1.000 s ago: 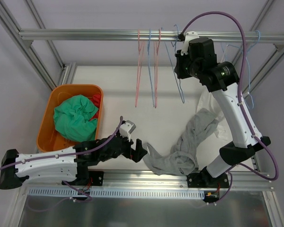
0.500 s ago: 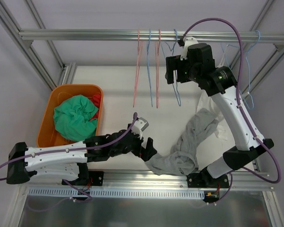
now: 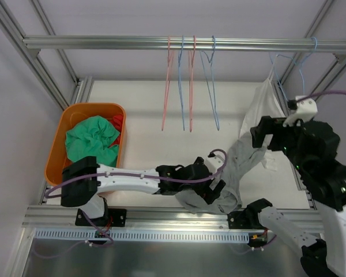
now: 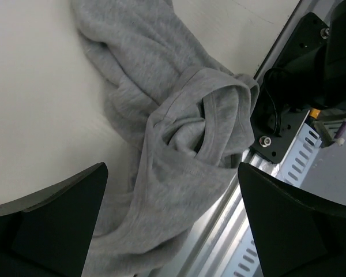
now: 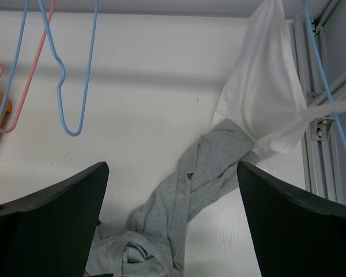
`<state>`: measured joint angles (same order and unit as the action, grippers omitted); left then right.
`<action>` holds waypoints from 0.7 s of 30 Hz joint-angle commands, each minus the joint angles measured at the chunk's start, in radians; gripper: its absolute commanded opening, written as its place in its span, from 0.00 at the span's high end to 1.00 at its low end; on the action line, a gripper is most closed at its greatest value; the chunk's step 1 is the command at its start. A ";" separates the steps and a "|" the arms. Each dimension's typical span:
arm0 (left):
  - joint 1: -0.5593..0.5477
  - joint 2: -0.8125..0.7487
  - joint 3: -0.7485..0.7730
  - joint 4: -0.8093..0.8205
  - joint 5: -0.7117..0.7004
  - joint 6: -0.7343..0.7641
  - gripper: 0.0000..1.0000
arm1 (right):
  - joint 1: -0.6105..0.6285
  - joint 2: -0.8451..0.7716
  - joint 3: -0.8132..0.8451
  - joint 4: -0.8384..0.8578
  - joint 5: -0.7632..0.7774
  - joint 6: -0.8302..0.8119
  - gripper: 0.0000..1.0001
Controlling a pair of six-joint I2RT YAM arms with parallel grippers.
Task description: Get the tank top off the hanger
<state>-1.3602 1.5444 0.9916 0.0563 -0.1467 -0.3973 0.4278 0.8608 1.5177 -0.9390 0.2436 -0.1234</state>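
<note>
The grey tank top (image 3: 228, 179) lies crumpled on the white table near the front edge, off any hanger; it shows close up in the left wrist view (image 4: 179, 133) and further off in the right wrist view (image 5: 202, 173). A bare blue hanger (image 3: 210, 86) hangs on the rail. My left gripper (image 3: 212, 190) hovers open just over the tank top's near folds (image 4: 173, 231), holding nothing. Raised above the table's right side, my right gripper (image 3: 264, 134) is open and empty (image 5: 173, 231).
A white garment (image 3: 265, 104) hangs from another blue hanger (image 3: 303, 63) at the right end of the rail (image 3: 104, 42). Pink and blue bare hangers (image 3: 181, 86) hang mid-rail. An orange bin (image 3: 60, 124) with green cloth (image 3: 92, 144) stands at left.
My right gripper opened, let go of the blue hanger at the rail and pulled back to the right. My left arm reached right until its gripper was over the grey tank top.
</note>
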 commanded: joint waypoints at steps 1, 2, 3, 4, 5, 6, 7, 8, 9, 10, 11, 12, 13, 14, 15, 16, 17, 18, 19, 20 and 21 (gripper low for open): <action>-0.014 0.129 0.125 0.043 0.004 0.067 0.01 | -0.008 -0.124 -0.048 -0.061 0.060 -0.008 0.01; -0.014 0.161 0.171 0.042 -0.002 0.074 0.01 | -0.008 -0.149 -0.057 -0.072 0.059 -0.007 0.01; -0.014 0.224 0.195 0.042 0.002 0.081 0.01 | -0.008 -0.169 -0.059 -0.095 0.054 -0.008 0.00; -0.014 0.253 0.218 0.040 0.007 0.086 0.01 | -0.008 -0.199 -0.057 -0.106 0.046 -0.010 0.00; -0.014 0.287 0.266 0.039 0.013 0.089 0.01 | -0.008 -0.212 -0.054 -0.116 0.040 -0.012 0.01; -0.014 0.351 0.291 0.036 0.019 0.098 0.01 | -0.008 -0.223 -0.045 -0.132 0.037 -0.015 0.01; -0.014 0.382 0.314 0.031 0.024 0.101 0.01 | -0.008 -0.241 -0.042 -0.136 0.023 -0.021 0.00; -0.014 0.413 0.356 0.022 0.029 0.106 0.01 | -0.008 -0.249 -0.039 -0.141 0.014 -0.025 0.01; -0.014 0.469 0.378 0.016 0.041 0.110 0.01 | -0.008 -0.255 -0.037 -0.149 0.008 -0.031 0.01; -0.016 0.494 0.395 0.011 0.056 0.112 0.01 | -0.009 -0.259 -0.036 -0.152 0.002 -0.041 0.01; -0.016 0.516 0.427 -0.010 0.056 0.110 0.01 | -0.008 -0.266 -0.036 -0.153 -0.001 -0.047 0.01; -0.022 0.557 0.439 -0.024 0.047 0.110 0.01 | -0.008 -0.269 -0.036 -0.158 -0.009 -0.051 0.01; -0.025 0.574 0.447 -0.039 0.029 0.106 0.01 | -0.006 -0.272 -0.037 -0.161 -0.018 -0.056 0.01; -0.027 0.589 0.456 -0.052 0.001 0.101 0.01 | -0.007 -0.276 -0.037 -0.161 -0.024 -0.059 0.01; -0.030 0.606 0.452 -0.082 -0.005 0.086 0.01 | -0.008 -0.279 -0.039 -0.161 -0.027 -0.059 0.00; -0.033 0.609 0.444 -0.091 -0.020 0.074 0.06 | -0.006 -0.282 -0.039 -0.161 -0.033 -0.059 0.01; -0.037 0.606 0.412 -0.096 -0.065 0.061 0.18 | -0.007 -0.284 -0.037 -0.161 -0.033 -0.059 0.00; -0.042 0.591 0.391 -0.098 -0.089 0.040 0.33 | -0.008 -0.289 -0.036 -0.161 -0.033 -0.061 0.00; -0.050 0.582 0.371 -0.099 -0.120 0.028 0.65 | -0.008 -0.290 -0.033 -0.161 -0.030 -0.059 0.01; -0.053 0.570 0.325 -0.102 -0.172 0.000 0.76 | -0.008 -0.292 -0.031 -0.158 -0.032 -0.058 0.01; -0.056 0.539 0.300 -0.104 -0.191 -0.014 0.84 | -0.009 -0.296 -0.031 -0.155 -0.030 -0.059 0.00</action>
<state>-1.3930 2.1117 1.3869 0.0582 -0.2371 -0.3393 0.4248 0.5812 1.4769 -1.1069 0.2234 -0.1661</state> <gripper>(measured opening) 0.241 0.993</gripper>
